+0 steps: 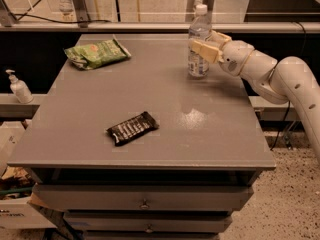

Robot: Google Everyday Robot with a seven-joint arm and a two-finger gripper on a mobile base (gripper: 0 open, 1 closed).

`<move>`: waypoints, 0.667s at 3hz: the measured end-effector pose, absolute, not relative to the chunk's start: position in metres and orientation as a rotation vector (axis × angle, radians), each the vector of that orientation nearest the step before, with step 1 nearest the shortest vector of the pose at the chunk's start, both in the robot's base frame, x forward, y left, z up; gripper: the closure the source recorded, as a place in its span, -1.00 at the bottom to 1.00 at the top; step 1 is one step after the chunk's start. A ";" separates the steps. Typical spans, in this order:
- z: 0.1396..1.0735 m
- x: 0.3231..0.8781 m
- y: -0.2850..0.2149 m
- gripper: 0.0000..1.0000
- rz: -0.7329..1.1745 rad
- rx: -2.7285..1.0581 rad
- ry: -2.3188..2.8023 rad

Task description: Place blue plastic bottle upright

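Observation:
The blue plastic bottle (198, 46) is clear with a white cap and stands upright on the grey table (150, 109), near its back right edge. My gripper (209, 44) reaches in from the right at the bottle's mid-height. Its tan fingers (202, 49) sit on either side of the bottle, opening to let it go. The bottle's base rests on the table top.
A green chip bag (95, 53) lies at the back left of the table. A dark snack bar (132, 128) lies in the front middle. A small white pump bottle (19, 88) stands on a ledge left of the table. Drawers sit below the table's front edge.

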State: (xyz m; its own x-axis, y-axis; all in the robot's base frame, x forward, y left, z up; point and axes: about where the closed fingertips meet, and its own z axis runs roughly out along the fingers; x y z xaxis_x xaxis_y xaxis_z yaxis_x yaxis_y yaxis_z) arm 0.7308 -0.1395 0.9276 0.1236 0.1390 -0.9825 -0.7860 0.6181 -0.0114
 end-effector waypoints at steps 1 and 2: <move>0.924 0.723 -0.154 -1.00 0.713 -0.618 1.295; 0.923 0.716 -0.166 -1.00 0.687 -0.608 1.307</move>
